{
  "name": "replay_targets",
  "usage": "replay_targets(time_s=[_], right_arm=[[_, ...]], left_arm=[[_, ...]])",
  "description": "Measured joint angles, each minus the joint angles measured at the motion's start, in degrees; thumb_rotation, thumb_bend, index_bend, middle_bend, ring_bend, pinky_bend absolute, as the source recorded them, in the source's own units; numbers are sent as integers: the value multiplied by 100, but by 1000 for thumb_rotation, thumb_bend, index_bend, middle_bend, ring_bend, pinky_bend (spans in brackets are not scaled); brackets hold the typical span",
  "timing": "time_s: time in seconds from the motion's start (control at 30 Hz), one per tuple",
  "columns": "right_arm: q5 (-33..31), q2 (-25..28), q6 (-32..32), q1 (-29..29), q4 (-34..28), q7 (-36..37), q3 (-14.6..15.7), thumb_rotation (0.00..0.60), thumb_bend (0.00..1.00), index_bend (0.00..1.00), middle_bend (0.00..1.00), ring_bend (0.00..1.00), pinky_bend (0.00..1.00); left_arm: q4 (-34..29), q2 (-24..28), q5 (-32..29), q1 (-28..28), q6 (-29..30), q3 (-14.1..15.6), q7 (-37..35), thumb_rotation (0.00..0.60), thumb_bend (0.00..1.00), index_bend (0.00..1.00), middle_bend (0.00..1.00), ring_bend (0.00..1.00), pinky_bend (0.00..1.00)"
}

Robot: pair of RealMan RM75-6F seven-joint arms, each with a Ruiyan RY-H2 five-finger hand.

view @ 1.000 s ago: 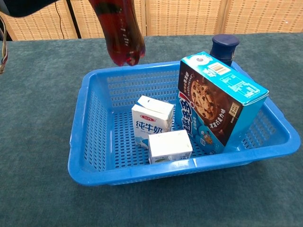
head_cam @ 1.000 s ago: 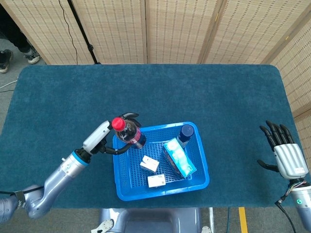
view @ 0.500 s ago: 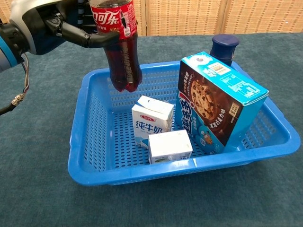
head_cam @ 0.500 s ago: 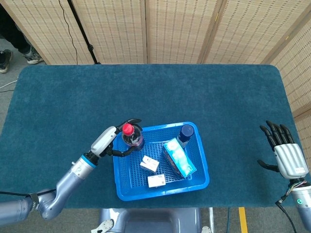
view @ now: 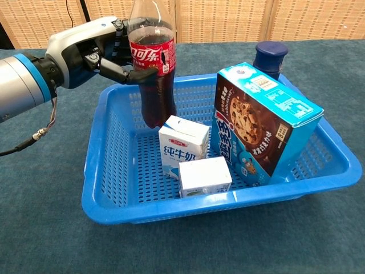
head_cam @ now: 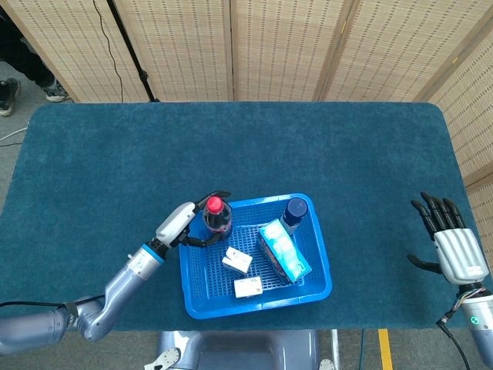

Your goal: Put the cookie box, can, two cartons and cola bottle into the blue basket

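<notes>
Blue basket [view: 108, 171]: our left hand [view: 94, 51] grips the upright cola bottle [view: 153, 74] at its 10 o'clock corner; right hand [head_cam: 454, 247] spread, holding nothing.

- Cola bottle [view: 153, 68], red label, upright in blue basket's [view: 108, 205] back-left corner.
- Cookie box [view: 259, 125] tilted at right; can [view: 270, 56] behind it.
- Two cartons [view: 191, 157] at the middle.

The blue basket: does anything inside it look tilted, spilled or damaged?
Only the cookie box looks odd: it leans tilted in the blue basket. The cola bottle, gripped by the left hand, is upright. No spill or damage shows.
</notes>
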State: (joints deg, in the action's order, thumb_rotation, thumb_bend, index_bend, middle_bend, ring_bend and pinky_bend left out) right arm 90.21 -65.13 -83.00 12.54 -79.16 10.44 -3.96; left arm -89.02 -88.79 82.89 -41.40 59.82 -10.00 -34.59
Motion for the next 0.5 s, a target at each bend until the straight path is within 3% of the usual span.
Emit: replay_targets(time_s=[0.13,0.37,0.5], right_arm=[[9,5,-3,-1,-7,7,3,600,0,44,0,0,0],[14,17,-20,-8,-14,21,0,600,0,44,0,0,0],[20,20,-25,-10,-21,24,1,600,0,44,0,0,0]], left_arm=[[46,-15,57,-5,16,39,145,600,446,283,254,101,14],[66,-50,80,-14,10,88,304,600,439,259,220,58,0],[31,4,147,-16,-2,127,234,600,425,211,121,12,0]])
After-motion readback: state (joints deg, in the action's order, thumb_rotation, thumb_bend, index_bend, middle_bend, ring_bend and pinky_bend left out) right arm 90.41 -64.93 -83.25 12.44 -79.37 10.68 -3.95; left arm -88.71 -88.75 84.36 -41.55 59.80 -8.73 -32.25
